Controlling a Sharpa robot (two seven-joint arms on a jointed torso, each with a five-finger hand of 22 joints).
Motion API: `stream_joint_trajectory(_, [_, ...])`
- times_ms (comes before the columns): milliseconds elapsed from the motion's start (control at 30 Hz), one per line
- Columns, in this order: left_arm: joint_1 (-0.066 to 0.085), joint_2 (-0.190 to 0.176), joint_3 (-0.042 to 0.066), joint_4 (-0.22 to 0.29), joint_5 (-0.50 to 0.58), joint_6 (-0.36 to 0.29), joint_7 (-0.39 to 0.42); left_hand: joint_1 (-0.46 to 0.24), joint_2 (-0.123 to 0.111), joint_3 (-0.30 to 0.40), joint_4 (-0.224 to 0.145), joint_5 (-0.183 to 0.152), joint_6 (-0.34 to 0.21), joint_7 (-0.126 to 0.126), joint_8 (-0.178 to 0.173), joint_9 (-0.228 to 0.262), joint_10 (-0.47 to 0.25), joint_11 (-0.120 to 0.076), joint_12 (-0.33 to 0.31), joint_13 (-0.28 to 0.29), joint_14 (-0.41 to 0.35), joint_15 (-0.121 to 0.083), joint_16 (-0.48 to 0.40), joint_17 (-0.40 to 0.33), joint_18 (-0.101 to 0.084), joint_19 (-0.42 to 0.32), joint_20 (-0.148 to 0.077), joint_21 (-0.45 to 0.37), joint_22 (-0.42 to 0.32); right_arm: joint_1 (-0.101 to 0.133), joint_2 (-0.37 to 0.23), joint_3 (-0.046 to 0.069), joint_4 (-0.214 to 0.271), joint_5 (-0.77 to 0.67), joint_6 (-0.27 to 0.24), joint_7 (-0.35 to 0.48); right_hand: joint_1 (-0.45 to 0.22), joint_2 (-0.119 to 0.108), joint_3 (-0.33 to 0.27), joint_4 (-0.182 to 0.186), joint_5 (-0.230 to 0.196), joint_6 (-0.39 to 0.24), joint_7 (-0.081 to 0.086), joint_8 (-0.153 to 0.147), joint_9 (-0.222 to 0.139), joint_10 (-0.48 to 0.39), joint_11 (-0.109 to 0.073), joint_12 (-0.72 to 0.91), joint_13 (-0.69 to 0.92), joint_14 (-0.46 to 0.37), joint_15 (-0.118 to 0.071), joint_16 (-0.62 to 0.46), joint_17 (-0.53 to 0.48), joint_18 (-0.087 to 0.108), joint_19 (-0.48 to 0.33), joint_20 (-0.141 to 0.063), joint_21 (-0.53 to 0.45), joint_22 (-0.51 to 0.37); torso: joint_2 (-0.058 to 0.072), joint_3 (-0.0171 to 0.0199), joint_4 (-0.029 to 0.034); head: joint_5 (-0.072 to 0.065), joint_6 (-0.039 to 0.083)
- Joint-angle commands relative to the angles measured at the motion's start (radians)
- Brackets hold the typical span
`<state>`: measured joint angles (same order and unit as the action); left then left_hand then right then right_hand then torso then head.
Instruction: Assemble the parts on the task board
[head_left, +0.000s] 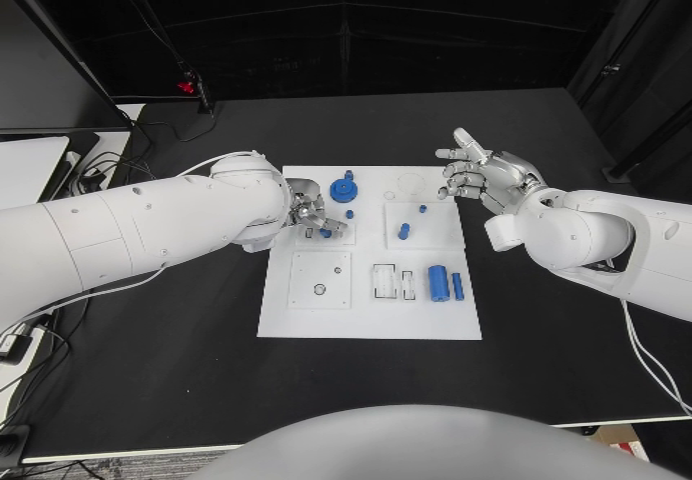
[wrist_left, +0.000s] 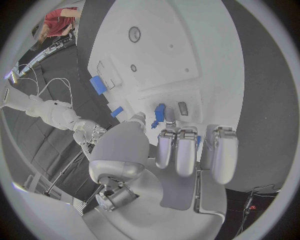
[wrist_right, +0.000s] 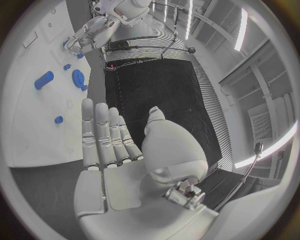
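The white task board (head_left: 368, 325) lay in the middle of the black worktop (head_left: 173, 380). On the board's near right part two blue parts (head_left: 444, 282) lay side by side next to a pair of rectangular slots. Farther in, toward the board's middle, a small blue peg (head_left: 404, 231) stood in a raised white block. At the board's left edge the left hand (head_left: 309, 212) was down on the surface, its fingertips (wrist_left: 167, 142) at a small blue part (wrist_left: 159, 114). Beyond it, near the board's far left, sat a round blue knob (head_left: 343, 189). Off the board's far right corner the right hand (head_left: 483, 175) hovered with its fingers spread and nothing in it.
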<state>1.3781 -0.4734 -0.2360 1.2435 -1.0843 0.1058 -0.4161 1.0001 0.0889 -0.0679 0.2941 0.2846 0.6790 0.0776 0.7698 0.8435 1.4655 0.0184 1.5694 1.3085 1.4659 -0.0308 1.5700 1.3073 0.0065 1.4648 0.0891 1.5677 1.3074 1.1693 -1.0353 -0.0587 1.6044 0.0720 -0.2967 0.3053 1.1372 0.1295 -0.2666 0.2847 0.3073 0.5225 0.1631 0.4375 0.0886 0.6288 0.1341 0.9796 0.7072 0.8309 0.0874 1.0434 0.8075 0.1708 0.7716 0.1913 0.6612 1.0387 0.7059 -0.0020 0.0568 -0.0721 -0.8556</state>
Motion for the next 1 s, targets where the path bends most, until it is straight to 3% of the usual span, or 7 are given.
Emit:
stream_joint_trajectory(33, [-0.001, 0.000, -0.001, 0.000, -0.004, -0.010, 0.011, -0.036, 0.012, -0.026, 0.000, -0.052, 0.007, 0.005, 0.007, 0.006, 0.105, 0.005, 0.001, 0.262, 0.105, 0.008, 0.001, 0.263, -0.006, 0.106, 0.004, 0.003, 0.263, 0.001, 0.001, 0.001, 0.001, 0.002, 0.013, 0.002, -0.002, 0.009, -0.006, 0.001, -0.004, -0.007, 0.019, 0.006, -0.001, -0.006, 0.001, 0.003, -0.001, -0.006, 0.000, 0.006, -0.002, 0.010, -0.004, 0.006, -0.005, -0.002, 0.000, 0.0001, 0.0002, 0.000, -0.001])
stream_joint_trajectory(233, [-0.002, 0.000, -0.001, 0.000, -0.004, -0.022, 0.017, -0.059, 0.025, -0.050, 0.000, -0.069, 0.012, 0.003, 0.022, 0.021, 0.105, 0.004, 0.001, 0.262, 0.105, 0.008, 0.001, 0.263, -0.006, 0.106, 0.005, 0.003, 0.263, 0.001, 0.001, 0.001, 0.001, 0.002, 0.012, 0.001, -0.002, 0.009, -0.006, 0.001, -0.004, -0.007, 0.019, 0.006, -0.001, -0.006, 0.001, 0.003, -0.001, -0.006, 0.000, 0.006, -0.002, 0.010, -0.004, 0.006, -0.005, -0.002, 0.000, 0.0001, 0.0004, 0.000, -0.001])
stream_joint_trajectory(600, [-0.002, -0.001, -0.001, 0.001, -0.004, -0.044, 0.018, -0.053, 0.044, -0.086, -0.002, -0.068, 0.007, -0.004, 0.082, 0.089, 0.105, -0.003, 0.001, 0.262, 0.105, 0.004, 0.001, 0.263, -0.006, 0.106, 0.002, 0.003, 0.263, 0.001, 0.001, 0.001, 0.001, 0.002, 0.012, -0.001, -0.002, 0.010, -0.006, 0.001, -0.004, -0.007, 0.019, 0.006, -0.001, -0.006, 0.001, 0.004, -0.002, -0.006, 0.000, 0.007, -0.002, 0.010, -0.004, 0.006, -0.005, -0.002, 0.001, 0.0002, 0.0010, 0.000, -0.003])
stream_joint_trajectory(1000, [-0.002, -0.002, -0.001, 0.002, -0.004, -0.074, 0.033, -0.046, 0.049, -0.093, -0.002, -0.061, 0.002, -0.006, 0.095, 0.106, 0.105, -0.005, 0.001, 0.262, 0.105, 0.002, 0.001, 0.263, -0.006, 0.106, 0.001, 0.003, 0.263, 0.001, 0.002, 0.000, 0.000, 0.002, 0.012, -0.003, -0.002, 0.010, -0.006, 0.001, -0.004, -0.007, 0.019, 0.006, -0.001, -0.006, 0.001, 0.004, -0.002, -0.006, 0.000, 0.007, -0.002, 0.010, -0.004, 0.006, -0.005, -0.002, 0.000, 0.0000, 0.0004, -0.001, -0.004])
